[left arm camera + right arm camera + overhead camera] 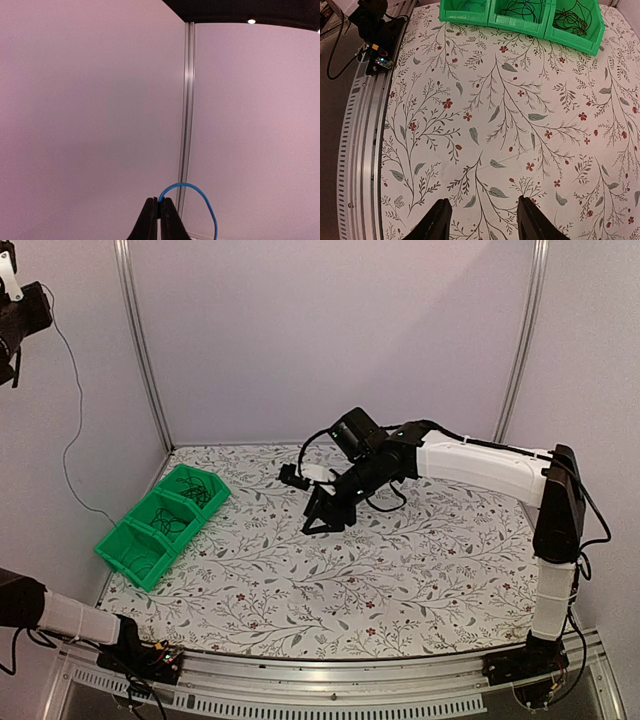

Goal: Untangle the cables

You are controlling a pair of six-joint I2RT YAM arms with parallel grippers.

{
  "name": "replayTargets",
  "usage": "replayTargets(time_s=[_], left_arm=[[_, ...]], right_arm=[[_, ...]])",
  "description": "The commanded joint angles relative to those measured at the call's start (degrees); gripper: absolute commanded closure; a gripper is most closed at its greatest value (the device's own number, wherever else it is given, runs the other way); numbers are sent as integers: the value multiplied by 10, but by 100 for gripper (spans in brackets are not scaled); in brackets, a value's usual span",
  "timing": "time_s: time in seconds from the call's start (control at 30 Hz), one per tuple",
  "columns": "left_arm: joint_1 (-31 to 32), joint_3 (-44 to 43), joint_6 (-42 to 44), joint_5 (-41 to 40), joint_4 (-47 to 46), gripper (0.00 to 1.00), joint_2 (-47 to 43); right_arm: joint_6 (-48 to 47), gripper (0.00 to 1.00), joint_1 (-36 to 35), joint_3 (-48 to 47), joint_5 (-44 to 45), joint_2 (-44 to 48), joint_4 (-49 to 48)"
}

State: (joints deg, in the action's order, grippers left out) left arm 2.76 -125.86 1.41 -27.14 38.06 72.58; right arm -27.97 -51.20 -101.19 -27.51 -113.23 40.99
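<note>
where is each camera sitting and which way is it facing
Top external: high behind left arm and right arm, both showing, looking down on the table.
Left wrist: raised, facing the wall; shut left gripper pinching the blue cable.
Right wrist: over the table, looking toward the green bins; open right gripper.
Shared: top and right wrist see bins.

No text, label, brand or number can be read in any view -- nothing legible anywhere.

The blue cable (pixel 181 184) runs off the left wrist view at 5 o'clock. The green bins (pixel 517 25) are cropped at 12 o'clock, their dark cables (pixel 522 7) indistinct.
</note>
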Motion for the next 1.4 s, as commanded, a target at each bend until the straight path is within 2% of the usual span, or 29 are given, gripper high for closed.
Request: replayTargets(time_s=[0.0, 0.5, 1.03, 1.37], left_arm=[[-6, 44, 31, -48, -20, 100, -23], [-7, 193, 30, -75, -44, 100, -88], [-8, 96, 7, -25, -32, 100, -55], [-8, 174, 21, -45, -46, 100, -88]], right_arm=[[-5, 51, 3, 5, 2, 3, -1], [-6, 51, 3, 19, 10, 8, 0], [-3, 51, 3, 10, 6, 0, -1], [-2, 51, 3, 5, 4, -7, 0]])
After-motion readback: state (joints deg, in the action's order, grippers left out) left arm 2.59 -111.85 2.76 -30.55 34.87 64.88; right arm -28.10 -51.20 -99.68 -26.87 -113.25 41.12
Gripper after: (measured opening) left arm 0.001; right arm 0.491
